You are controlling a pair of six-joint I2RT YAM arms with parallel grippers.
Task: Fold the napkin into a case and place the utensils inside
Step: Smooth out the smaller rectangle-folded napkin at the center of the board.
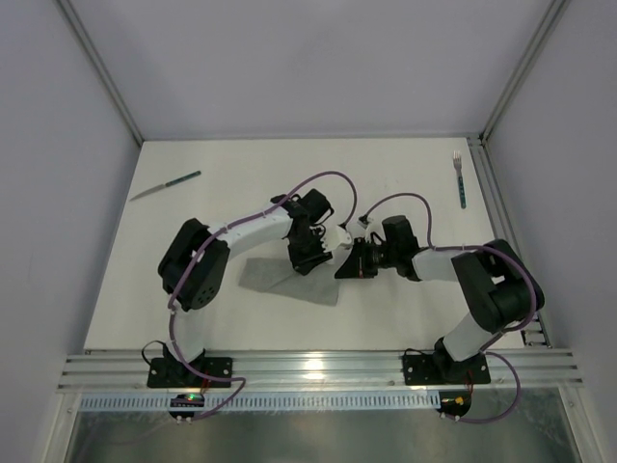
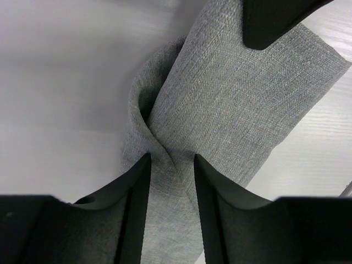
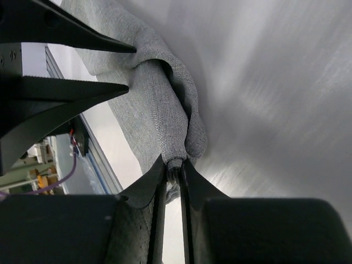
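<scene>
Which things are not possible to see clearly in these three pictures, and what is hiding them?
- Top view: the left arm and the right arm cover part of the napkin.
- Top view: the fork and the knife are too small to show detail.
- Left wrist view: cloth fills the gap of the left tool, so a firm grip is uncertain.

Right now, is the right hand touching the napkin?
Touching. The right wrist view shows the right hand clamped on a bunched fold of the napkin, with no gap.
</scene>
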